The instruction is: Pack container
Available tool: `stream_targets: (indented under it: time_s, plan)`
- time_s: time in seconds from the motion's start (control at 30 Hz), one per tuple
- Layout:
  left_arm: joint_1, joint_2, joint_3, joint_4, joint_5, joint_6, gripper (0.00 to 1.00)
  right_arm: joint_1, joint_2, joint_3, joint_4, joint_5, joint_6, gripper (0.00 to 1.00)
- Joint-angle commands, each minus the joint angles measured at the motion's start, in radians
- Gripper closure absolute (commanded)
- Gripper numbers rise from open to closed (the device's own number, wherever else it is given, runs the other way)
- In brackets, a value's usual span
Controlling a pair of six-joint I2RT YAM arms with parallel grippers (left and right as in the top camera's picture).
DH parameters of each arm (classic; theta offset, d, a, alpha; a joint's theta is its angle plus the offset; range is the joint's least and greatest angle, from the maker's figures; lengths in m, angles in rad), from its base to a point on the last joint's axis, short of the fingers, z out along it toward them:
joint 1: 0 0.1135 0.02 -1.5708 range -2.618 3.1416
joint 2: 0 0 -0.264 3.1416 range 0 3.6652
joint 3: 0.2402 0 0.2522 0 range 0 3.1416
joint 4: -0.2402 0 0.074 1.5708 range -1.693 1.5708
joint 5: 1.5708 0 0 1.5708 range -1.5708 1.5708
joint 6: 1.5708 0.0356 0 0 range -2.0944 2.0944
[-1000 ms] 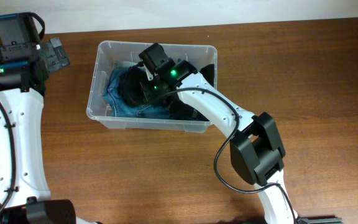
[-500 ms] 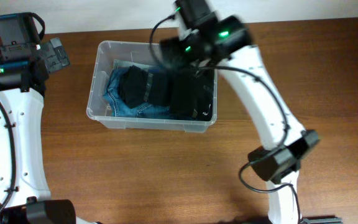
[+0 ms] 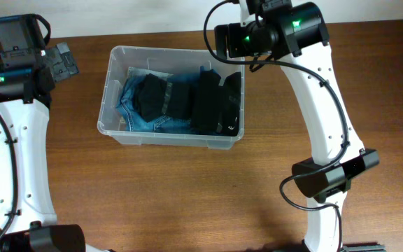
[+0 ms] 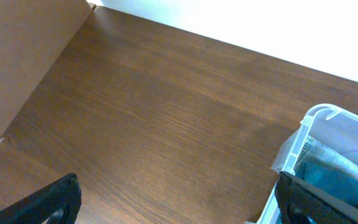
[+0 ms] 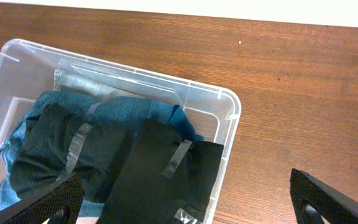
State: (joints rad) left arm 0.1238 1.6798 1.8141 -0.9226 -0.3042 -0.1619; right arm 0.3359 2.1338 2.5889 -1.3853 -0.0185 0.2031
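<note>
The container (image 3: pixel 109 84) is a clear plastic tub at the table's back centre. Inside lie blue jeans (image 3: pixel 133 115), a dark folded garment (image 3: pixel 161 98) on them, and a black folded garment (image 3: pixel 215 105) along the right wall. My right gripper (image 3: pixel 222 42) hangs open above the tub's back right corner, holding nothing. In the right wrist view its fingertips (image 5: pixel 42 205) stand wide apart, one over the dark folded garment and the other over the bare table. My left gripper (image 3: pixel 63 61) is open and empty, left of the tub; the left wrist view shows the tub's corner (image 4: pixel 303 134) beside one finger.
The brown wooden table (image 3: pixel 187 196) runs out in front of and to both sides of the tub. A white wall (image 4: pixel 260 18) borders the table's far edge. The right arm's base (image 3: pixel 324 178) stands front right, the left arm (image 3: pixel 16 154) along the left edge.
My right gripper was low inside the tub on the clothes; it has opened, let go of the black garment and risen to the back right. The left arm has not moved.
</note>
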Motion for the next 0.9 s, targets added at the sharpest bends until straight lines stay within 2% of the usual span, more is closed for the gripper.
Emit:
stream_targets:
  time_s: [0.0,0.2,0.33,0.43,0.7,0.83,0.87]
  plan:
    - [0.004,0.007,0.011,0.002,-0.014,-0.002,0.00,-0.018,-0.133,0.009,-0.005,0.013,-0.042,0.02]
    - [0.004,0.007,0.011,0.002,-0.014,-0.002,0.01,-0.044,-0.312,0.008,-0.025,0.035,-0.056,0.01]
    - [0.004,0.007,0.011,0.002,-0.014,-0.002,0.01,-0.044,-0.404,-0.045,0.019,0.061,-0.191,0.01]
    - [0.004,0.007,0.011,0.002,-0.014,-0.002,0.01,-0.055,-0.498,-0.200,0.130,0.060,-0.241,0.02]
    - [0.004,0.007,0.011,0.002,-0.014,-0.002,0.00,-0.147,-0.869,-0.879,0.566,-0.064,-0.240,0.02]
    - [0.004,0.007,0.011,0.002,-0.014,-0.002,0.00,-0.214,-1.027,-1.119,0.689,-0.116,-0.241,0.02]
    - [0.004,0.007,0.011,0.002,-0.014,-0.002,0.01,-0.244,-1.101,-1.228,0.729,-0.130,-0.240,0.02]
